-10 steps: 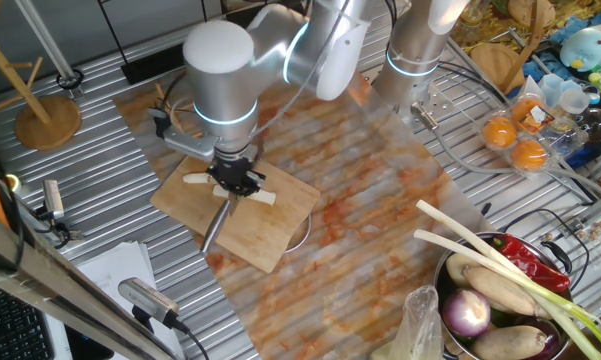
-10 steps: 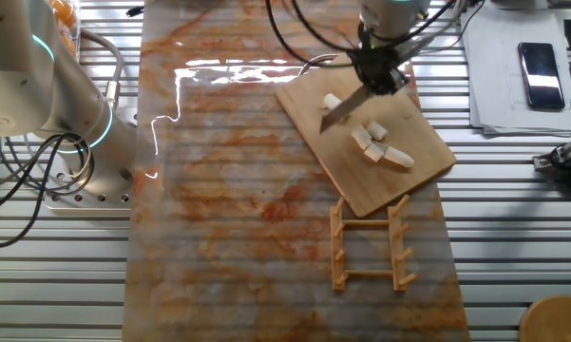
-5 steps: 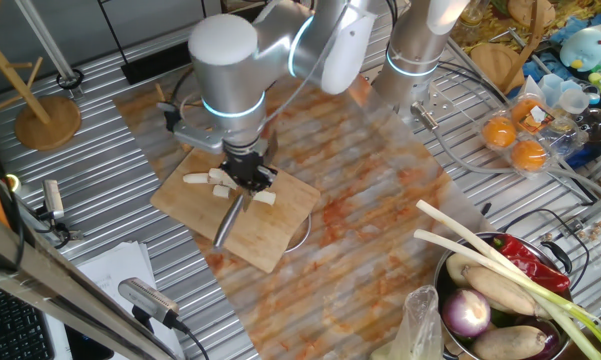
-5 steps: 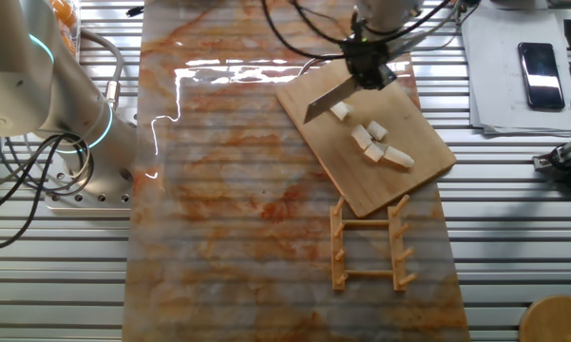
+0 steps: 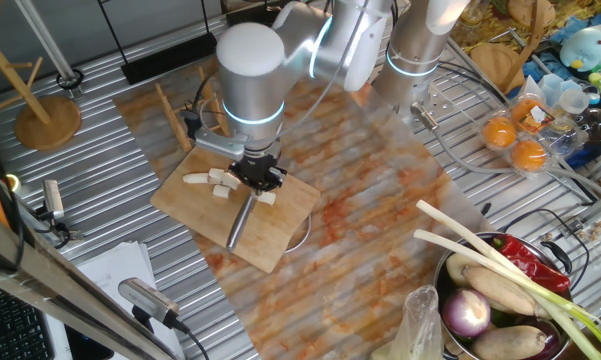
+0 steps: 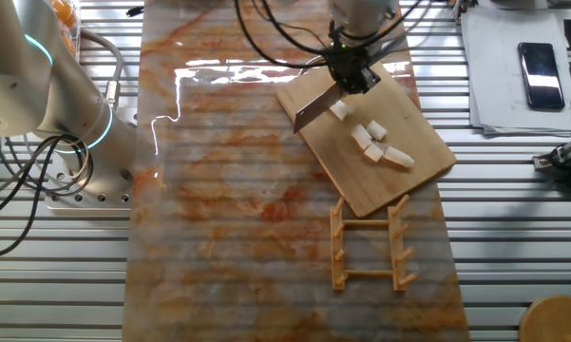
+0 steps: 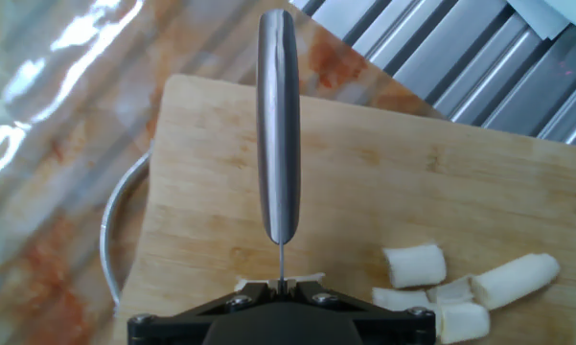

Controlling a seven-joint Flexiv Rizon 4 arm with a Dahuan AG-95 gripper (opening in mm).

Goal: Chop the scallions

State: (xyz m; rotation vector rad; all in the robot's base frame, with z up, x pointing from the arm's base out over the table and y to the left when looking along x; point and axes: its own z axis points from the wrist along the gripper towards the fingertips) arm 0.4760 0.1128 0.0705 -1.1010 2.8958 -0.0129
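The scallions lie as several short cream-white chunks (image 6: 372, 139) on the wooden cutting board (image 6: 407, 177); they also show in one fixed view (image 5: 195, 179) and at the lower right of the hand view (image 7: 414, 264). My gripper (image 6: 352, 74) is shut on a knife's blade, next to the handle. The steel handle (image 6: 312, 103) slants out over the board's edge, beside the nearest chunk (image 6: 339, 111). In the hand view the knife (image 7: 277, 125) appears edge-on, pointing away from the gripper (image 7: 280, 287) across the board (image 7: 364, 172). From one fixed view the gripper (image 5: 257, 178) stands over the board (image 5: 185, 205), with the handle (image 5: 240, 218) below it.
A wooden rack (image 6: 369, 242) lies just beyond the board. A metal ring (image 7: 110, 230) pokes out from under the board. A bowl (image 5: 450, 290) holds long green-leaved stalks (image 5: 490, 255), an onion and a red pepper. A second arm's base (image 6: 76, 123) stands at the mat's side.
The gripper and knife have shifted sideways along the board, away from the cluster of chunks toward the board's edge. One chunk now lies clear of the handle.
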